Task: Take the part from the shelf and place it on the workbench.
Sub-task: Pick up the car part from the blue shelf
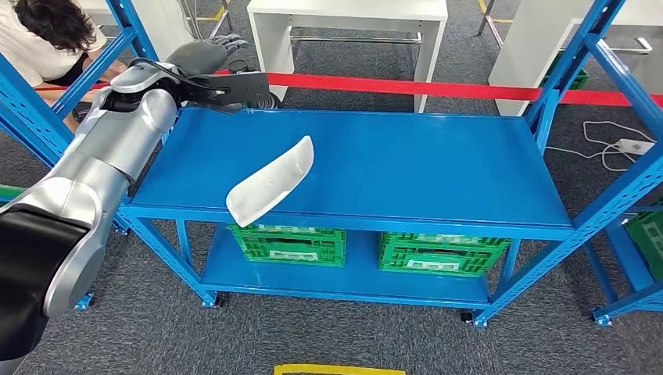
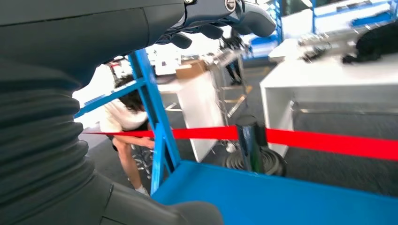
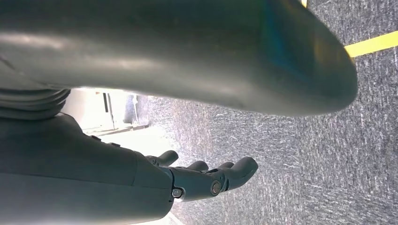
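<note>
Left robot hand (image 1: 215,58) empty, fingers spread, raised beyond shelf (image 1: 438,168); right robot hand (image 3: 202,180) empty, loosely spread.

The part (image 1: 271,181) lies on the top board of the shelf (image 1: 438,168), near its front edge and left of the middle. Two stacks of crates (image 1: 291,244) stand side by side on the lower board. The left hand (image 1: 209,56) is above the back left corner. Behind the shelf runs a tape (image 1: 406,87), and behind that stands a counter (image 1: 348,27). A person (image 1: 39,35) is behind the shelf's left post.
</note>
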